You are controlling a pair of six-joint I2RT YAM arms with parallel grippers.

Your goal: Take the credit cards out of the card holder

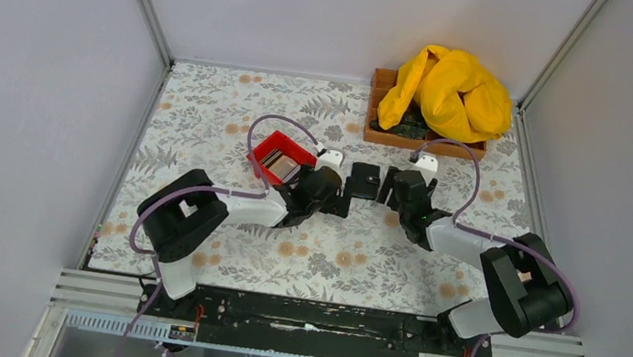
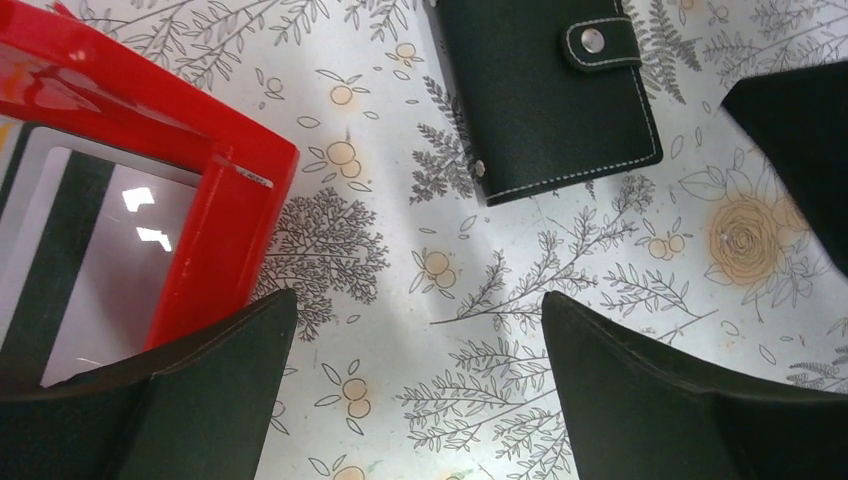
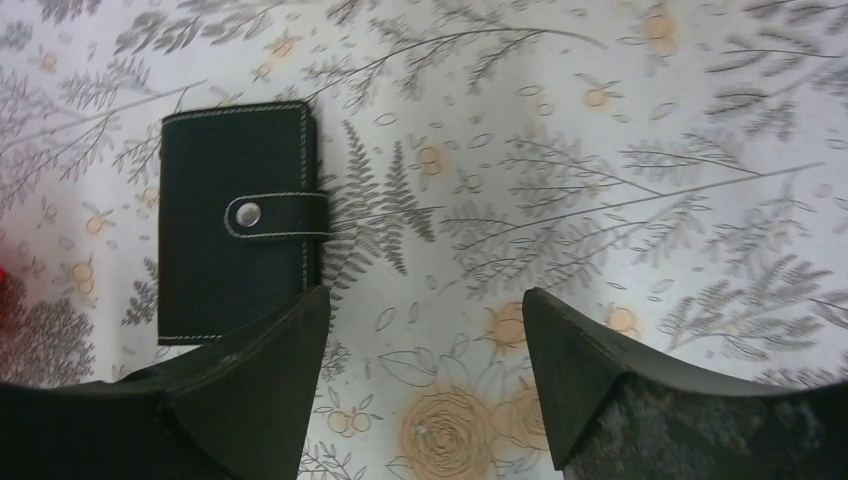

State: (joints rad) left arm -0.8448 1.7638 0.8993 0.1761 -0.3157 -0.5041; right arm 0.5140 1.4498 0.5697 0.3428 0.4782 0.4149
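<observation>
Between the left end effector point(image 2: 417, 300) and right end effector point(image 3: 425, 295), both wide open and empty, the snapped-shut card holder point(image 1: 363, 183) lies flat on the bench point(image 1: 330, 259), so a one-sided push could skid it.

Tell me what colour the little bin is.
The bin is bright red, clearest in the left wrist view.

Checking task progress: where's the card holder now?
Top view: the card holder lies closed on the table near the centre, between the left end effector and right end effector, just right of the red bin.
</observation>
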